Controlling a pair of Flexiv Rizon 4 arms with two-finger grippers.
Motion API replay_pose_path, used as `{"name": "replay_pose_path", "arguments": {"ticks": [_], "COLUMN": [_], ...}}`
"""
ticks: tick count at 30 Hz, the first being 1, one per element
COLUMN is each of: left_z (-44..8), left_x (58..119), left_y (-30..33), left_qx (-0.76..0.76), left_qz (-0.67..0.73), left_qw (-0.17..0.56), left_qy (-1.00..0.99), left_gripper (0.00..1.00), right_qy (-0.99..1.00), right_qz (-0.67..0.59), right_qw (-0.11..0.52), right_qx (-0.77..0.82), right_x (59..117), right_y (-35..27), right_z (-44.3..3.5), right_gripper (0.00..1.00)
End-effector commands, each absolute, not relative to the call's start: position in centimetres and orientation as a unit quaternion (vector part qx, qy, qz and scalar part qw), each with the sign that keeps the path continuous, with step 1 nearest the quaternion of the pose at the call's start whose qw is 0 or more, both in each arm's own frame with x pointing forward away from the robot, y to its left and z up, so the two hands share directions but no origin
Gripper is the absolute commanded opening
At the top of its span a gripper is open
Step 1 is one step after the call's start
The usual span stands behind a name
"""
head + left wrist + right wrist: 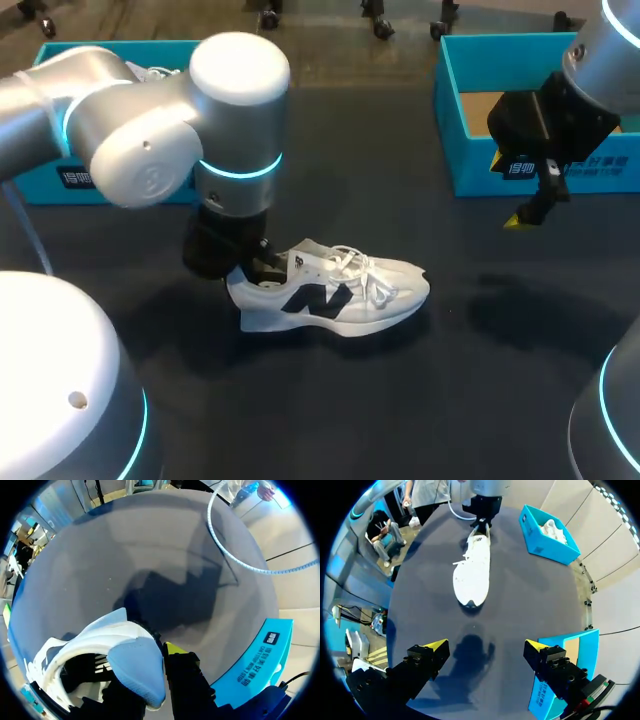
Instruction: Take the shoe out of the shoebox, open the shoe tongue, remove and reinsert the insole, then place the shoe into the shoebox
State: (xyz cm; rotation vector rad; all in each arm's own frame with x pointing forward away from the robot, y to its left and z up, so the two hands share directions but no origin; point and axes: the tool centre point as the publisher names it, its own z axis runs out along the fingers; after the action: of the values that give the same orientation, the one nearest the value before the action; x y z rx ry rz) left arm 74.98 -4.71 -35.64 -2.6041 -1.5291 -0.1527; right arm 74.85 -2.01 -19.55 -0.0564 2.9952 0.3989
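White lace-up sneaker point(330, 292) with a black side logo stands on its sole near the middle of the dark tabletop point(450, 400), outside both boxes, with its toe pointing to the robot's right. The left claw point(255, 262) is at the sneaker's heel. In the left wrist view point(150, 665) it is closed on the padded heel collar, with one yellow-tipped finger point(175, 648) against the outside and the other down inside the shoe opening.

The right claw point(525, 215) hangs above the table, well apart from the sneaker and just in front of the right turquoise cardboard shoebox point(450, 120). Its fingers point(437, 645) are spread wide and hold nothing. The sneaker point(472, 572) lies ahead of it, toe first. The left turquoise cardboard shoebox point(50, 185) sits at the table's far left, behind the left arm.
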Motion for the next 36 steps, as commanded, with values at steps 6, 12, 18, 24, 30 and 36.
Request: {"name": "replay_pose_path", "arguments": {"ticks": [6,12,18,24,30,36], "left_z": [-38.1,-39.3,-40.0,-39.4,-37.8,-35.6], "left_x": [75.7,75.9,75.9,75.6,75.2,75.0], "left_y": [-5.6,-5.8,-5.7,-5.2,-5.1,-5.4], "left_qx": [-0.856,-0.847,-0.845,-0.844,-0.847,-0.846], "left_qz": [-0.062,-0.073,-0.074,-0.072,-0.06,-0.036], "left_qw": [0.072,0.083,0.093,0.093,0.084,0.075], "left_qy": [-0.509,-0.519,-0.522,-0.523,-0.522,-0.527], "left_gripper": [0.0,0.0,0.1,0.71,0.95,1.0], "right_qy": [0.989,0.989,0.989,0.989,0.989,0.989], "right_qz": [0.131,0.131,0.131,0.131,0.131,0.131], "right_qw": [0.06,0.06,0.06,0.06,0.06,0.06], "right_qx": [-0.018,-0.018,-0.018,-0.018,-0.018,-0.018], "right_x": [74.9,74.9,74.9,74.9,74.9,74.9], "right_y": [-2.0,-2.0,-2.0,-2.0,-2.0,-2.0], "right_z": [-19.6,-19.6,-19.6,-19.6,-19.6,-19.6], "right_gripper": [1.0,1.0,1.0,1.0,1.0,1.0]}}
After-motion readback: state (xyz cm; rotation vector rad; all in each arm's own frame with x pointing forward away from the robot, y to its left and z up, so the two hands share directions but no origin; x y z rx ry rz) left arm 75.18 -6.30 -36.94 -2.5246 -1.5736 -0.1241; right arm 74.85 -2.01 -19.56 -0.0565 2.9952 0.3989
